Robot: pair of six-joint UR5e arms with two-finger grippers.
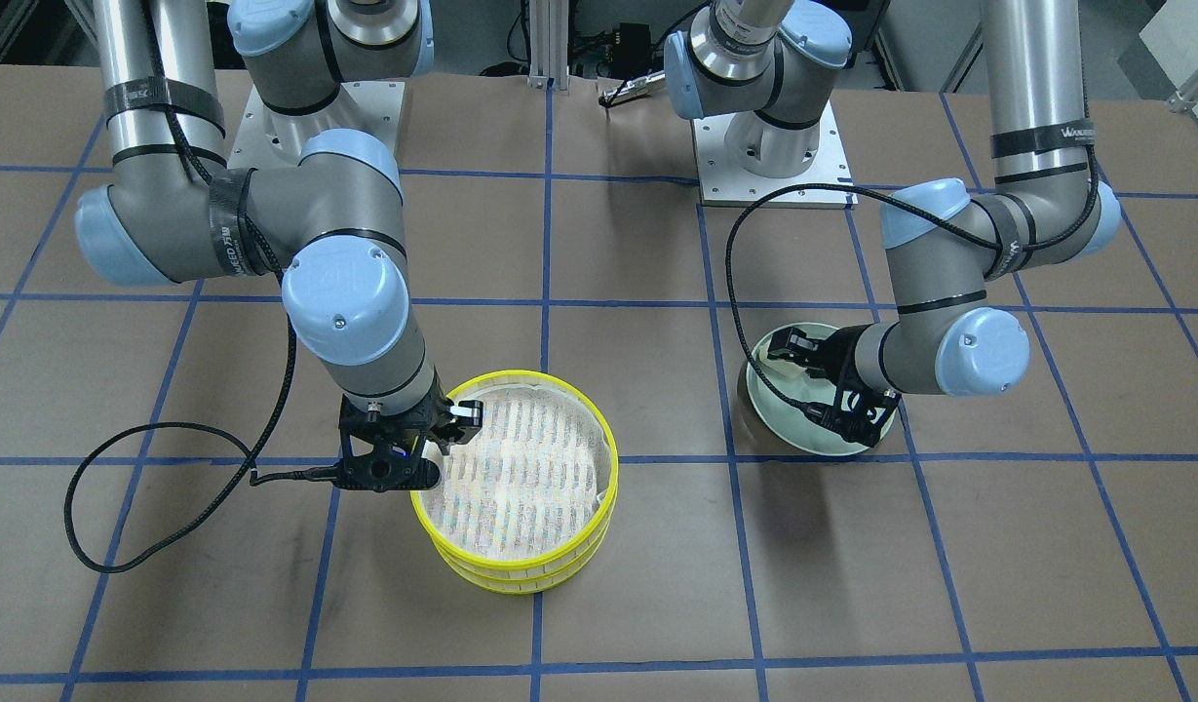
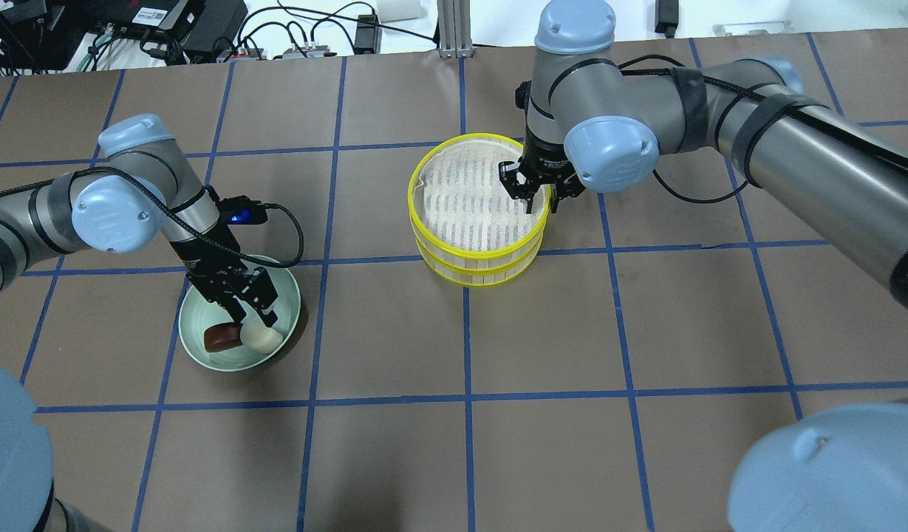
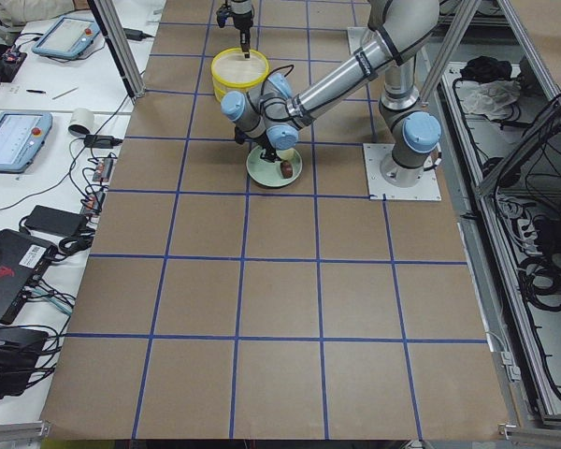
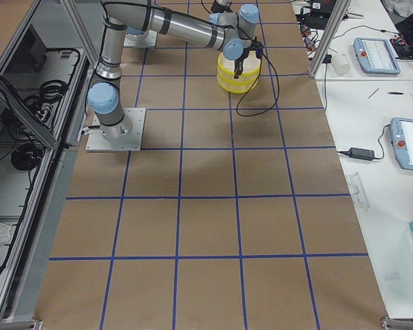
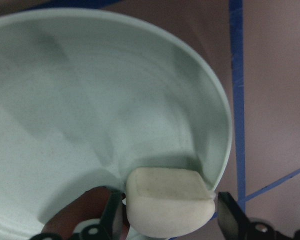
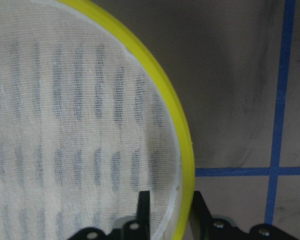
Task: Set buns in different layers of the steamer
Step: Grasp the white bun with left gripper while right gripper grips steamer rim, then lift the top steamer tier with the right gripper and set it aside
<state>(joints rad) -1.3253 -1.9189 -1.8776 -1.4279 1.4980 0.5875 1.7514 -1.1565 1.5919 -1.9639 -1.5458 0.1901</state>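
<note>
The cream-white bun and the dark brown bun lie side by side on the pale green plate. My left gripper is down in the plate, open, with one finger on each side of the cream bun, very close to it. The brown bun lies just outside one finger. The steamer stands as two stacked yellow-rimmed trays, the top tray on the bottom tray, both without buns. My right gripper is closing on the top tray's rim, one finger inside and one outside.
The brown table has a blue tape grid. The plate is at the robot's left and the steamer near the middle, about two grid squares apart. A black cable loops on the table beside the right arm. The arm bases stand at the robot's edge.
</note>
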